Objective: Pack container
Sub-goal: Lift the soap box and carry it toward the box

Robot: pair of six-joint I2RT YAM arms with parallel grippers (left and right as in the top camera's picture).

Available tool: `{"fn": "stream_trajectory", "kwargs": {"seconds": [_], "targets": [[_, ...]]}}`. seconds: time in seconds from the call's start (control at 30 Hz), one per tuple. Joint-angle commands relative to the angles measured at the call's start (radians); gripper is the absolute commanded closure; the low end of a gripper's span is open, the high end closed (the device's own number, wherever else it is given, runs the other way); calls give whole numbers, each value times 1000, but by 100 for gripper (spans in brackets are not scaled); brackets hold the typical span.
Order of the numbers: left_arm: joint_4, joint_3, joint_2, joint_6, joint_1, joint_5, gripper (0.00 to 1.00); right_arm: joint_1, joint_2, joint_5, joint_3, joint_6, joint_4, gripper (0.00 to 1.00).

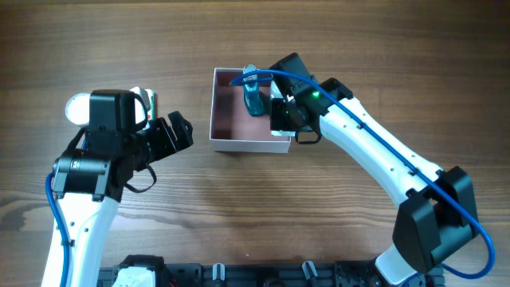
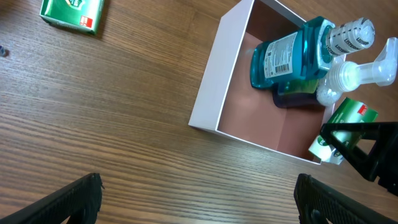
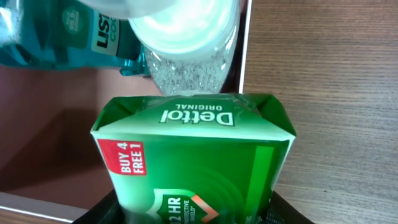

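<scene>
The square shallow white-walled container (image 2: 214, 87) with its pinkish-brown inside already holds a teal mouthwash bottle (image 2: 292, 56) and a clear spray bottle (image 2: 348, 74). The right gripper (image 1: 280, 114) grips a green Dettol soap packet (image 3: 199, 162) at the container's near-right corner, not yet released; the spray bottle crowds that spot. Left of the container, the left gripper (image 1: 171, 135) hovers spread wide and empty. A second green packet (image 2: 71, 12) lies far left of the container, probably still to be packed.

table (image 1: 239, 215): matt wood grain | container (image 2: 214, 81): smooth, perhaps card | soap pack (image 3: 199, 162): glossy wrapper
</scene>
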State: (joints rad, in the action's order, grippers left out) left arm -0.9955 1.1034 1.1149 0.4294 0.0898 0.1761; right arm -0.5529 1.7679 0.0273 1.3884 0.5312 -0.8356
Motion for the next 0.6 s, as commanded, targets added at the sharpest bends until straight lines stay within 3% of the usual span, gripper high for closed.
{"fn": "stream_trajectory", "kwargs": {"seconds": [0.0, 0.57], "targets": [[-1, 19, 0, 13, 4, -10, 0, 0, 26, 13, 10, 18, 14, 96], [-1, 19, 0, 13, 4, -10, 0, -7, 26, -54, 11, 14, 36, 96]]}}
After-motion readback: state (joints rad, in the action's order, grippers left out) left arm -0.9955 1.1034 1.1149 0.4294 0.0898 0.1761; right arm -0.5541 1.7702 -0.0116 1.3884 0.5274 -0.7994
